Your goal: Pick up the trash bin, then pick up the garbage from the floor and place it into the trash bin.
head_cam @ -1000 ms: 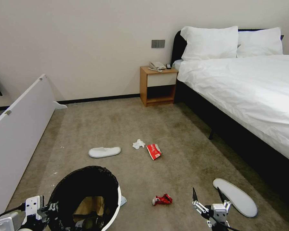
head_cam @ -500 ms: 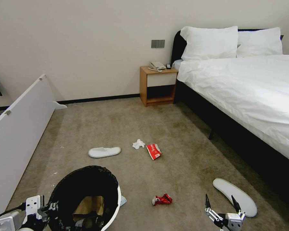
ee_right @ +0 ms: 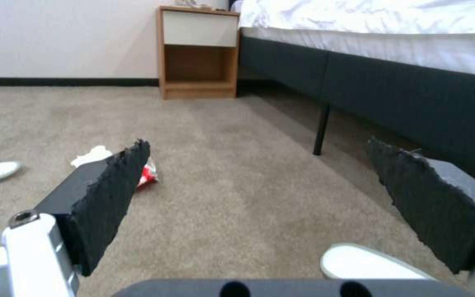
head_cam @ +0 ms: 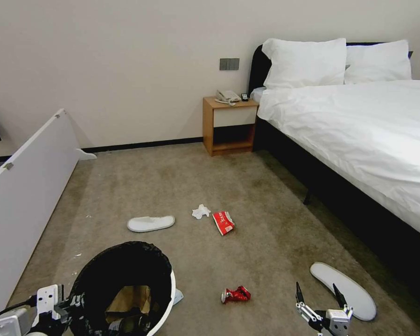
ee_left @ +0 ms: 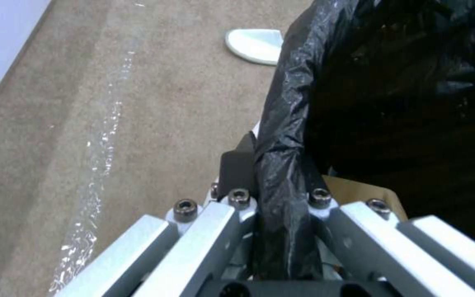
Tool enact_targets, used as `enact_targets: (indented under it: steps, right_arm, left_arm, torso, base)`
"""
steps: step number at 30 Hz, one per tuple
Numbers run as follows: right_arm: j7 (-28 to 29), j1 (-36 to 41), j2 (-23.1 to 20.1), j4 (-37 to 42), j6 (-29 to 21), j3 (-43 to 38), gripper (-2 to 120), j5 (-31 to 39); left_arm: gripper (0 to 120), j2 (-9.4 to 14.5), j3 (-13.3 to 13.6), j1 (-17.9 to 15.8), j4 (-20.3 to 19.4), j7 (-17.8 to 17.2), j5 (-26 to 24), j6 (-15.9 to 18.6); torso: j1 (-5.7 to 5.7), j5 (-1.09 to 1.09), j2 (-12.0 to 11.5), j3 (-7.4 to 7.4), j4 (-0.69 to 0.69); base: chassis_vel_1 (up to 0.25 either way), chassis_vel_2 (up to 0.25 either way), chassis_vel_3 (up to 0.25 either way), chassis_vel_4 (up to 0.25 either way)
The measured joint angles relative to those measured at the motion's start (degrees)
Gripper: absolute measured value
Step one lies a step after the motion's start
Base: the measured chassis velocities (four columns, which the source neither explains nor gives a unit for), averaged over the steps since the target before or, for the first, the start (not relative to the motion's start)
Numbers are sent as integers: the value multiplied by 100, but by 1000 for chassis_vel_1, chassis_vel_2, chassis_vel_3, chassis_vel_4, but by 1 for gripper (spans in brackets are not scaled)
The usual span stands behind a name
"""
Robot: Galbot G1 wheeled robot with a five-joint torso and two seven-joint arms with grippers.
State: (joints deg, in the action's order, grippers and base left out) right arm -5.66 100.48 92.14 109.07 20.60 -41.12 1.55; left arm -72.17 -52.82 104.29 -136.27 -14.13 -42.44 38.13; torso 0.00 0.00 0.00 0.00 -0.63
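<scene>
Bin step looks done: left gripper (ee_left: 284, 198) is clamped on the folded-over black liner at the rim of the round white plastic trash bin with the black bag (head_cam: 126, 284), at roughly 7 o'clock in the head view, with brown crumpled paper (head_cam: 130, 298) visible inside, so I judge we're mid-way through the litter pickup. Right gripper (head_cam: 319, 298) sits low at about 5 o'clock, black foam pads spread wide apart, nothing between them. Remaining garbage on the beige carpet (head_cam: 247, 186): crushed red metal can (head_cam: 235, 294) near 6 o'clock between the bin and the right gripper; flat white slipper, sole up (head_cam: 343, 289), just beside the right gripper toward 4 o'clock and close to the dark bed frame (head_cam: 340, 196); second white slipper (head_cam: 150, 223) at about 10 o'clock from the can; white crumpled tissue (head_cam: 200, 211) and red-and-white packet (head_cam: 223, 222) side by side near centre. In the right wrist view the near slipper (ee_right: 367, 264) lies under the open pads, off to one side. My read: nearest targets are that slipper or the can; the next move calls for lining the pads over one of them, dropping to carpet level and closing, then swinging over the bin mouth. The slipper is wide and flat, so grab an edge
</scene>
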Motion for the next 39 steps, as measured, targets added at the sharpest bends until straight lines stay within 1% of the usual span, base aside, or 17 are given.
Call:
enact_targets:
  steps: [14,39]
  right_arm:
    - [-17,1,0,2,7,17,100,0]
    - [-38,-6,0,5,29,28,100,1]
  left_arm:
    - [2,2,-1,-7,5,5,0,0]
    - [2,0,-2,-12,-1,10,-25,0]
  torso:
    - [0,0,0,0,0]
    - [0,0,0,0,0]
  base:
    - [-55,44,51,-42]
    - [-27,27,25,-27]
